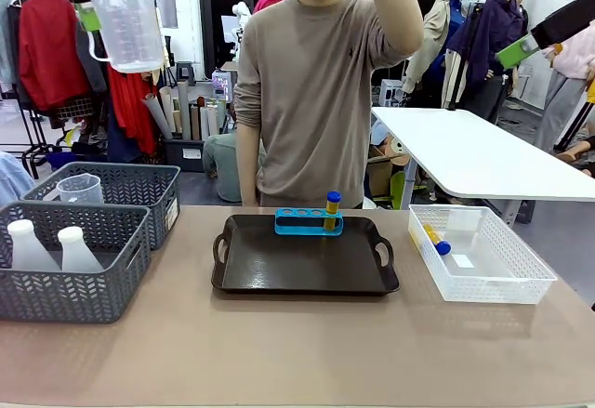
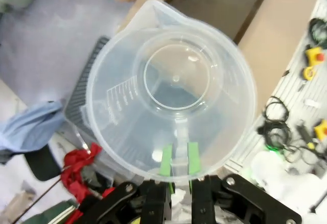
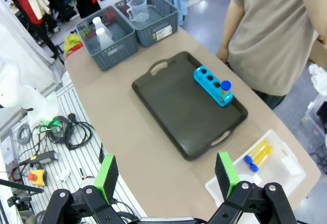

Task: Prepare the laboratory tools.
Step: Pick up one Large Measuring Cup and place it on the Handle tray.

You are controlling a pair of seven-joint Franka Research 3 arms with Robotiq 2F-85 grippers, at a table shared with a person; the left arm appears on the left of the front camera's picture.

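Left hand (image 2: 175, 160), clamped on the clear measuring beaker (image 2: 173, 86) by its handle, is holding it upright high up-left of the black tray (image 1: 307, 264), probably to clear the grey baskets (image 1: 65, 287), while the right hand (image 3: 167, 175) is hovering open and empty high off to the tray's right.

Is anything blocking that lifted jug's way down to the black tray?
Nothing visible does. The left pincer holds the beaker high in open air; the tray is bare except the blue rack with one tube at its far edge.
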